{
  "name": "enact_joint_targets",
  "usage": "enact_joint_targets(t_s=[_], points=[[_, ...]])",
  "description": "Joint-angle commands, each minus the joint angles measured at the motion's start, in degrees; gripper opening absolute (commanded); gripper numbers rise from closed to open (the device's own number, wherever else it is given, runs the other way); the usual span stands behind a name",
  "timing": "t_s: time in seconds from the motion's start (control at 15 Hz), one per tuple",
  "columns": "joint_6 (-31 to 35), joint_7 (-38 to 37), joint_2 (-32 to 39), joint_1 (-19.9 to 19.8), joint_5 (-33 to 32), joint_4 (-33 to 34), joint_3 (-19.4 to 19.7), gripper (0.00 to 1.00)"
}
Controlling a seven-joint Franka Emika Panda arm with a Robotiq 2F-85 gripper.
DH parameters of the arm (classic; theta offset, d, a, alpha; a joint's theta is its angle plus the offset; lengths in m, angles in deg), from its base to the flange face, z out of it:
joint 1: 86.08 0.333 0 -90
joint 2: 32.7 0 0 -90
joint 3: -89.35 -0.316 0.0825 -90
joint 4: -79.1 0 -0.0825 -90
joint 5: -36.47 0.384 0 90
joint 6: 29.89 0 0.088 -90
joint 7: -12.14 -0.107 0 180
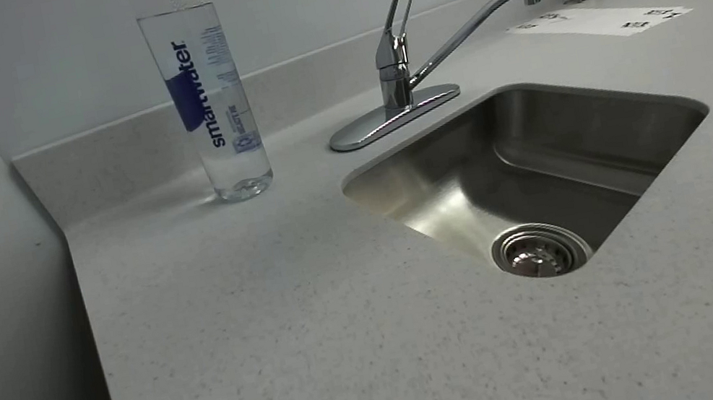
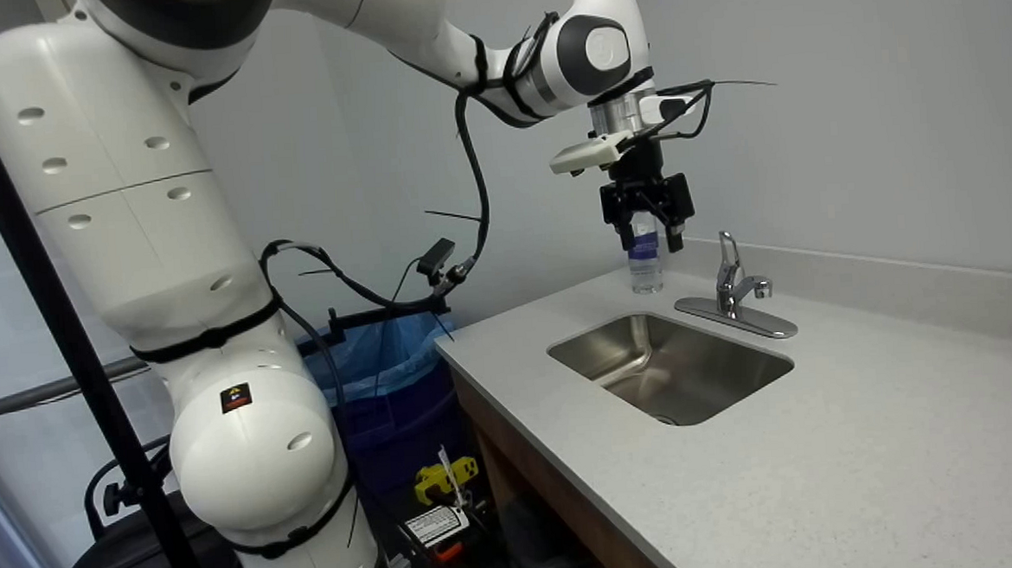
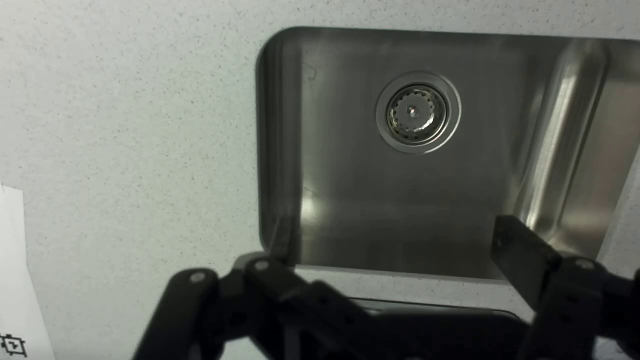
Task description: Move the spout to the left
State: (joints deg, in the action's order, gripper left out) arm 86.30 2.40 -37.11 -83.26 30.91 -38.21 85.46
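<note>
The spout is a thin chrome tube (image 1: 463, 33) that rises from the faucet base (image 1: 380, 124), with its downturned tip above the counter behind the sink's back edge. In an exterior view the spout (image 2: 747, 287) is foreshortened and points toward the camera. The short upright lever handle (image 1: 399, 31) stands above the base. My gripper (image 2: 651, 240) is open and empty, pointing down, held above the counter. In the wrist view my gripper (image 3: 395, 232) has its fingers wide apart over the sink. There the base (image 3: 370, 303) shows only as a strip; the spout is hidden.
A steel sink (image 1: 561, 112) is set in the counter in front of the faucet. A tall clear water bottle (image 1: 215, 107) stands beside the faucet and shows behind my gripper (image 2: 645, 268). A backsplash (image 1: 300, 89) runs behind. Printed paper (image 1: 600, 21) lies further along the counter.
</note>
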Motion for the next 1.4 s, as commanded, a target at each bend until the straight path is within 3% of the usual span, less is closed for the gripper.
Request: enact_joint_targets(t_s=[0.0,0.47,1.33], points=[[-0.12,0.02,0.02,0.03,0.01,0.1,0.03,1.0],[-0.2,-2.54,2.38,-0.47,-1.23,1.75,0.44,1.0],[3.28,-8.95,12.69,-0.27,-3.18,11.81,2.84,1.0]])
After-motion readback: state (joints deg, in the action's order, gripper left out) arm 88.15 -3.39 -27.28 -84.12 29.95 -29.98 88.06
